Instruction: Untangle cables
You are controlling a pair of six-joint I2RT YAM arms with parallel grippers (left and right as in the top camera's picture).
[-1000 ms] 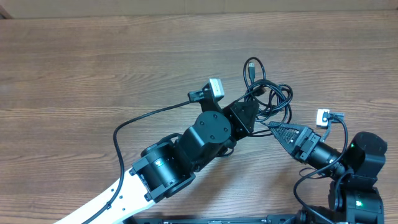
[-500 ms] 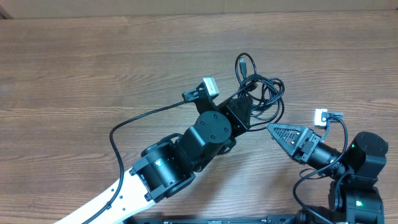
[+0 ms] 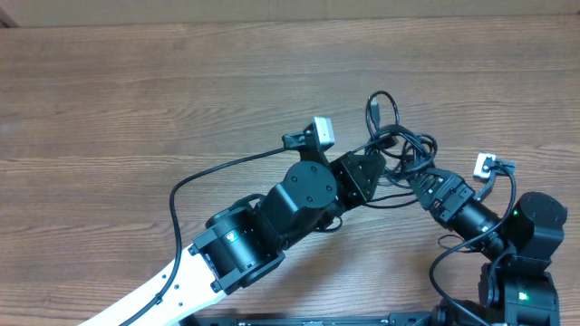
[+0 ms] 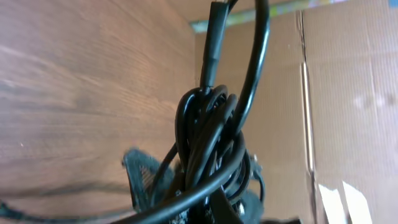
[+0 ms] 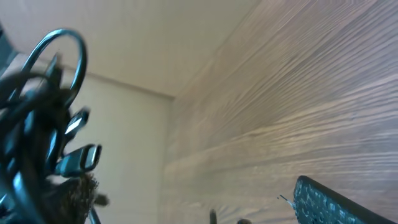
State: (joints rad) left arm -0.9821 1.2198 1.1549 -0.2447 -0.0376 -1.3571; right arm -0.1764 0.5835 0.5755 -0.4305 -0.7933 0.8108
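The cables (image 3: 400, 145) are a knot of thin black cords with a loop and a small plug (image 3: 372, 106) sticking out at the far side. My left gripper (image 3: 369, 175) is shut on the knot's left side and holds it well above the wooden table (image 3: 136, 91). In the left wrist view the knot (image 4: 211, 137) fills the middle, above the left gripper's jaws (image 4: 199, 202). My right gripper (image 3: 420, 179) is open against the knot's right side. In the right wrist view the cords (image 5: 34, 118) and a plug (image 5: 78, 158) are beside its left finger, and the gap of the right gripper (image 5: 205, 199) holds nothing.
The left arm's thick black cable (image 3: 227, 166) arcs over the table to the left of the arm. White camera mounts sit on both wrists, one on the left (image 3: 322, 129) and one on the right (image 3: 485, 165). A cardboard wall (image 4: 348, 93) stands behind the table.
My left gripper has carried the knot to the right and a little nearer. My right gripper has moved forward up to the knot and has stayed open.
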